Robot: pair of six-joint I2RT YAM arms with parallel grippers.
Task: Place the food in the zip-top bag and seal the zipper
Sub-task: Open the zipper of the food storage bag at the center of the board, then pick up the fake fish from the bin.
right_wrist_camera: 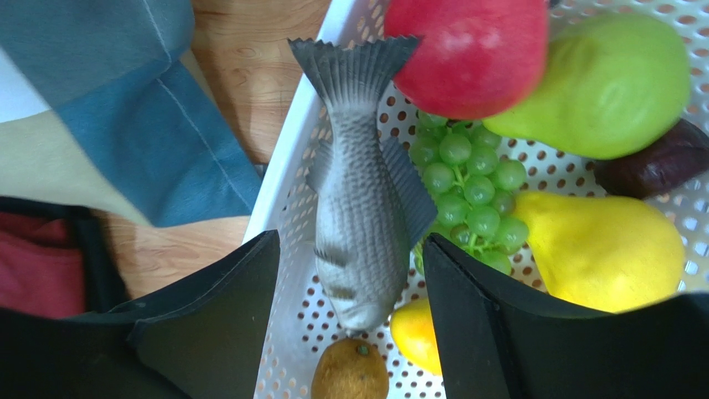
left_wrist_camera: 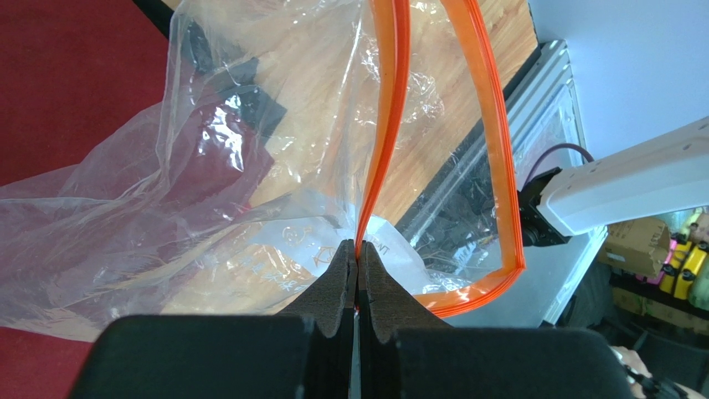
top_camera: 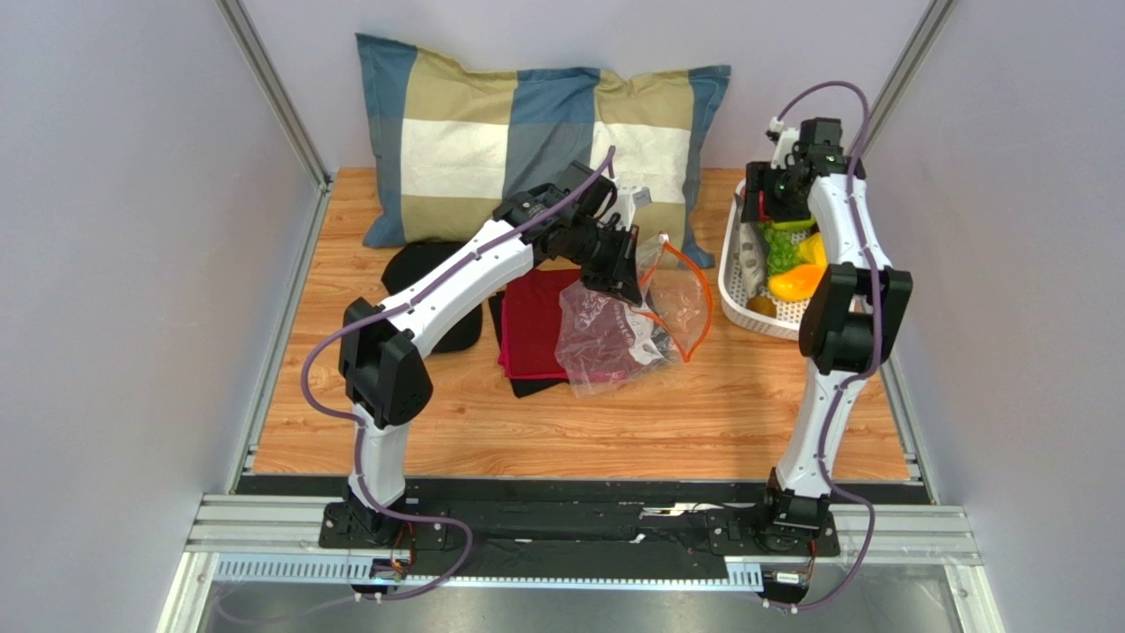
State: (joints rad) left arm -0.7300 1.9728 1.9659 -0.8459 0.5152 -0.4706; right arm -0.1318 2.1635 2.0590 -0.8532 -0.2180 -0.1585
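The left gripper [left_wrist_camera: 358,253] is pinching tight on the orange zipper [left_wrist_camera: 384,125], lifting the clear zip-top bag [top_camera: 610,330] at mid-table. Far right, the right gripper [right_wrist_camera: 345,249] is hovering, fingers spread apart, over the food [right_wrist_camera: 466,187] lying in a white basket [right_wrist_camera: 287,179].

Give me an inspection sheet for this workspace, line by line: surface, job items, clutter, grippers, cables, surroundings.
Surface: wooden table.
Job's things: zip-top bag held up by its zipper, mouth open; food seen only in the white basket.
Clutter: red cloth partly under the bag; black cloth beside it; grey toy fish in the basket.
Grippers: left gripper, jaws shut on the zipper; right gripper, jaws open either side of the fish.
Cables: purple cables along both arms.
Surroundings: plaid pillow at the back; grey walls.
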